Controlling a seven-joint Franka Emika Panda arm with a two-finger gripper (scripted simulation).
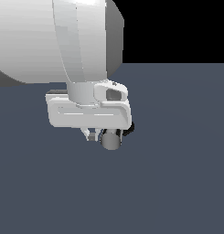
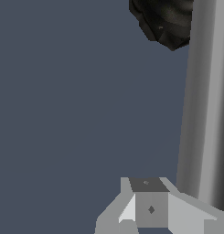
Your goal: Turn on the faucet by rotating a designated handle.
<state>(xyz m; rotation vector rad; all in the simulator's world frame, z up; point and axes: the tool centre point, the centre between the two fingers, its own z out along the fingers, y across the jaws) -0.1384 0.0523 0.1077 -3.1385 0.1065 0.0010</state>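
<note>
In the exterior view the white boxy gripper [image 1: 92, 135] hangs under the large arm, its short fingers pointing down and close together. The handle [image 1: 111, 140] shows its flat round grey end right beside those fingers, on the exterior view's right. A black bit of the faucet [image 1: 130, 130] peeks out behind it. In the wrist view the handle [image 2: 205, 105] is a long shiny bar running alongside the gripper [image 2: 150, 192], close to one side of it and not between the fingers. The faucet's black ribbed base [image 2: 166, 23] lies at the bar's far end. The fingers look pressed together, holding nothing.
A flat dark blue-grey floor [image 1: 177, 183] spreads around the faucet in both views. The bulky white arm link [image 1: 54, 36] fills the upper part of the exterior view and hides most of the faucet.
</note>
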